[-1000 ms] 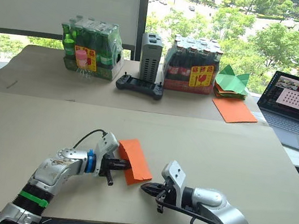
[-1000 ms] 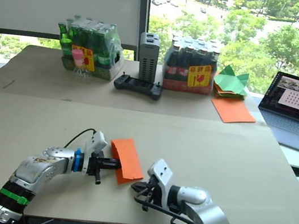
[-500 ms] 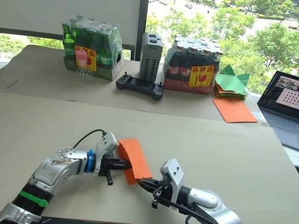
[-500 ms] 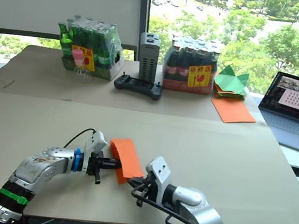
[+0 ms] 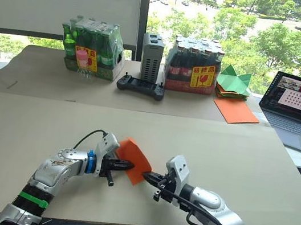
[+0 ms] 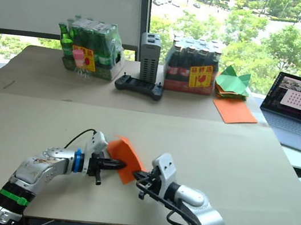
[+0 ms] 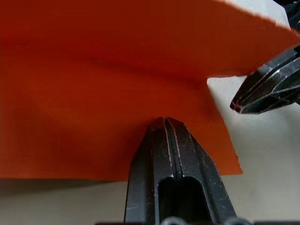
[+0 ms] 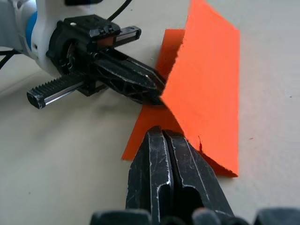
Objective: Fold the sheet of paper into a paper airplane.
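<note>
My right gripper (image 5: 147,175) has pushed in from four o'clock and lifted the near flap of the sheet of paper (image 5: 134,157), which a second ago lay flat as a folded rectangle and now peaks upward; I judge a fold is being turned over, early in the airplane. Its jaws are closed, tips at the paper's edge; whether they pinch paper I cannot tell. My left gripper (image 5: 129,166), at nine o'clock, stays clamped on the sheet. The tan table (image 5: 235,155) carries bottle packs (image 5: 91,47) at twelve, a laptop (image 5: 297,108) at two.
</note>
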